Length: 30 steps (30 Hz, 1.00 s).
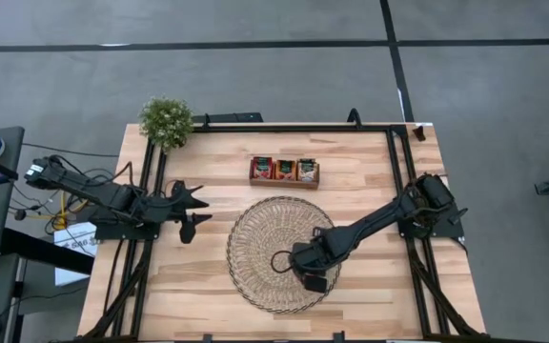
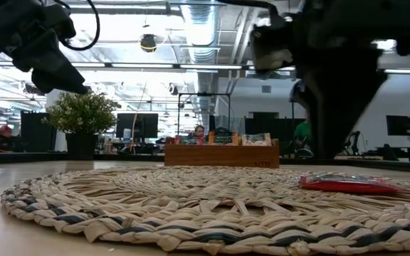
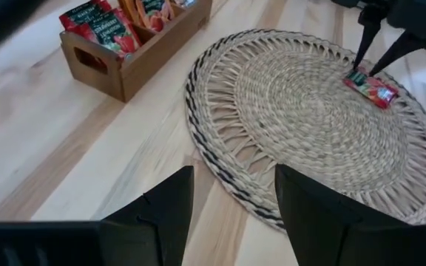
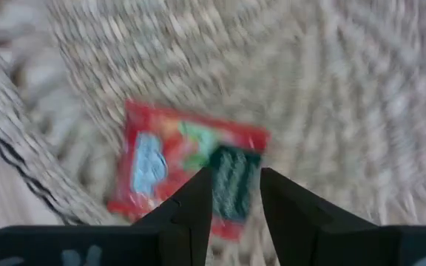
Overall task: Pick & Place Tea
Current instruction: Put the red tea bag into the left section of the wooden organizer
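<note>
- While my right gripper (image 4: 231,203) hangs over the near-right part of the round woven mat (image 1: 255,238), its fingers (image 4: 191,214) stand apart w/ a narrow gap and grip nothing.
- Red sachet (image 4: 187,174) lies flat on the mat just beyond those fingertips; wrist view shows the tips above it, one to each side of its dark label. Contact: cannot tell.
- Same sachet in left wrist view (image 3: 372,87): right arm's tips point down at one end of it.
- Low view: sachet (image 2: 347,185) flat on the weave, right arm as a dark bulk over it.
- My left gripper (image 3: 231,199) waits at the table's left side, off the mat, fingers partly open, nothing btwn them (mat edge and bare wood show through the gap).
- Wooden tray (image 1: 284,171) sits beyond the mat toward the table's far edge, apart from the mat; more tea sachets (image 1: 284,169) stand upright in its slots, red-orange ones plus a paler one.
- Potted plant (image 1: 166,121) at far-left corner of the table (image 1: 208,305).
</note>
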Each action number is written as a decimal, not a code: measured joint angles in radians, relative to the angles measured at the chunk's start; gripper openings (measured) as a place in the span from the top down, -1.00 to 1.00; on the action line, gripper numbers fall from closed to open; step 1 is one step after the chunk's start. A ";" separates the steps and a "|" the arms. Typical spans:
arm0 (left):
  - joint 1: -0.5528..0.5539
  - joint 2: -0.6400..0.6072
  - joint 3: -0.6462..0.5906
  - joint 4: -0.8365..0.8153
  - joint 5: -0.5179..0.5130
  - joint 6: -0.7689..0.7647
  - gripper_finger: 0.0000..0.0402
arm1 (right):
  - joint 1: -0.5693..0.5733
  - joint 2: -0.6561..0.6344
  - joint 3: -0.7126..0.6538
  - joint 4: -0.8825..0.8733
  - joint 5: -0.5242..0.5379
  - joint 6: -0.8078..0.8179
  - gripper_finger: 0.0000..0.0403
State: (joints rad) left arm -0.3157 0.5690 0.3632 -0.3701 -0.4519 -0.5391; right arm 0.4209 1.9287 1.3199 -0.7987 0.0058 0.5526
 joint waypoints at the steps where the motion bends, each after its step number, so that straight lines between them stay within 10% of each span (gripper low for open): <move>1: 0.000 0.000 -0.002 -0.001 0.000 0.001 0.09 | -0.002 0.007 0.003 0.014 0.000 0.001 0.47; 30: 0.000 0.000 -0.002 -0.009 0.011 0.028 0.09 | -0.024 0.069 0.002 0.036 -0.030 0.026 0.64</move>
State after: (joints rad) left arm -0.3153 0.5694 0.3611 -0.3790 -0.4407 -0.5107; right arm 0.3969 1.9980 1.3220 -0.7628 -0.0238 0.5785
